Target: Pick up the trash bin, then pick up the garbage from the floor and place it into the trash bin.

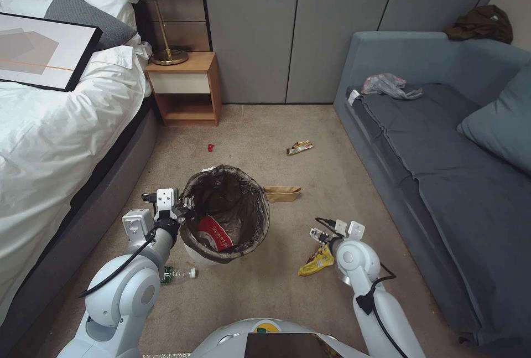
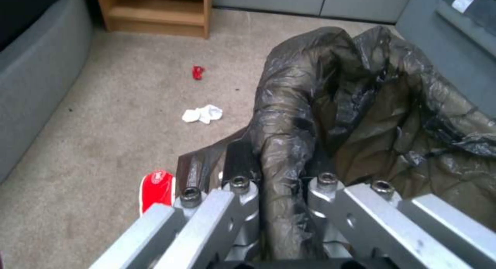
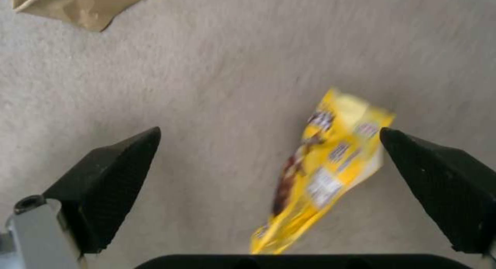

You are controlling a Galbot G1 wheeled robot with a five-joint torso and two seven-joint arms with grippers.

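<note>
The trash bin (image 1: 224, 214), white with a dark liner (image 2: 362, 106), is held up tilted above the carpet. My left gripper (image 1: 185, 206) (image 2: 281, 183) is shut on its lined rim. A red-and-white wrapper (image 1: 214, 233) lies inside it. My right gripper (image 1: 318, 233) (image 3: 269, 131) hangs open just above the floor, and a yellow wrapper (image 1: 316, 261) (image 3: 325, 172) lies between its fingers, nearer one pad (image 3: 444, 183). More garbage lies around: a tan paper bag (image 1: 282, 193) (image 3: 77, 5), a wrapper (image 1: 299, 148), a small red scrap (image 1: 210, 148) (image 2: 198, 72), a white tissue wad (image 2: 202, 114) and a clear bottle (image 1: 177, 275).
The bed (image 1: 50, 125) runs along the left and the grey sofa (image 1: 442, 153) along the right. A wooden nightstand (image 1: 185, 89) (image 2: 155, 13) with a lamp (image 1: 155, 9) stands at the back wall. Open carpet lies between them.
</note>
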